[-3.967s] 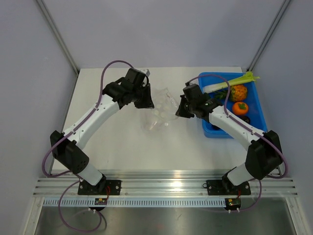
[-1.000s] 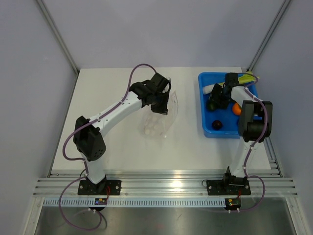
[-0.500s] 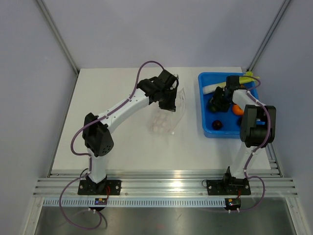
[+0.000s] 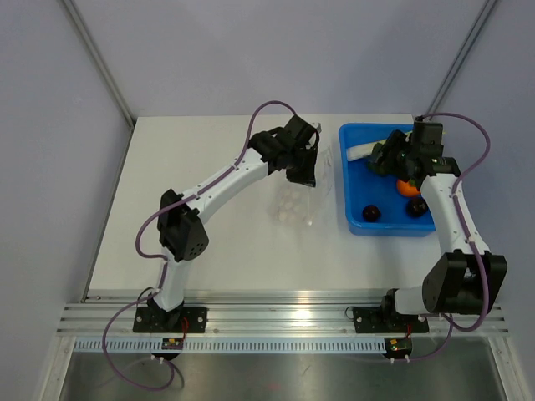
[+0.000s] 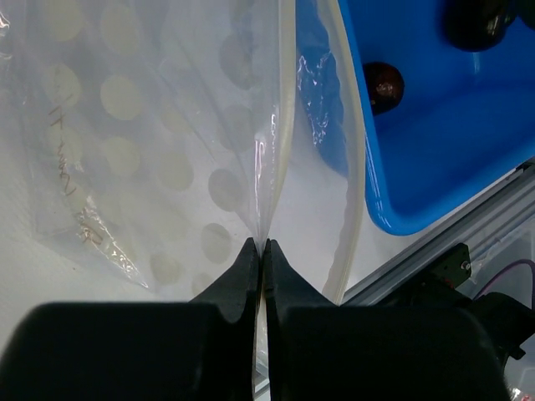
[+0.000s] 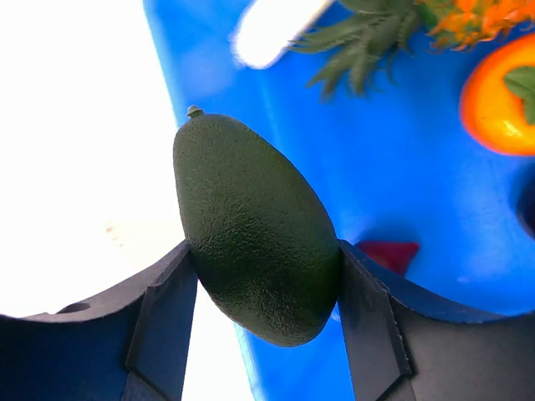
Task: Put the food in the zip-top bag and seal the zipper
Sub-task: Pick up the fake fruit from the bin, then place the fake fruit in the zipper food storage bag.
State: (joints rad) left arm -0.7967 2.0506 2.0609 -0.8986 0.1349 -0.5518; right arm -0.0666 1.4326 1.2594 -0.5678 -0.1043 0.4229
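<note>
My left gripper [image 4: 305, 167] [image 5: 260, 247] is shut on the mouth edge of the clear zip-top bag [image 4: 292, 199] [image 5: 159, 125], holding it up just left of the blue bin. The zipper [image 5: 352, 159] runs as a pale strip along the mouth, which stands open. My right gripper [image 4: 386, 159] [image 6: 266, 280] is shut on a dark green avocado [image 6: 255, 225], a piece of the food, lifted over the bin's left side. In the bin lie a pineapple [image 6: 456, 17] with green leaves, an orange piece [image 4: 409, 188] [image 6: 501, 100] and dark round pieces [image 4: 370, 215] [image 5: 384, 85].
The blue bin [image 4: 345, 188] [image 6: 435, 192] stands at the table's right, its left wall close to the bag. A white-stemmed green stalk [image 4: 359, 152] [image 6: 272, 29] lies along its far side. A dark red piece [image 6: 391, 255] shows behind the avocado. The metal rail [image 4: 267, 317] marks the near edge.
My left gripper has carried the bag to the right, toward the bin. The right gripper closed on the avocado, and that arm has swung from over the bin to reach in from the right.
</note>
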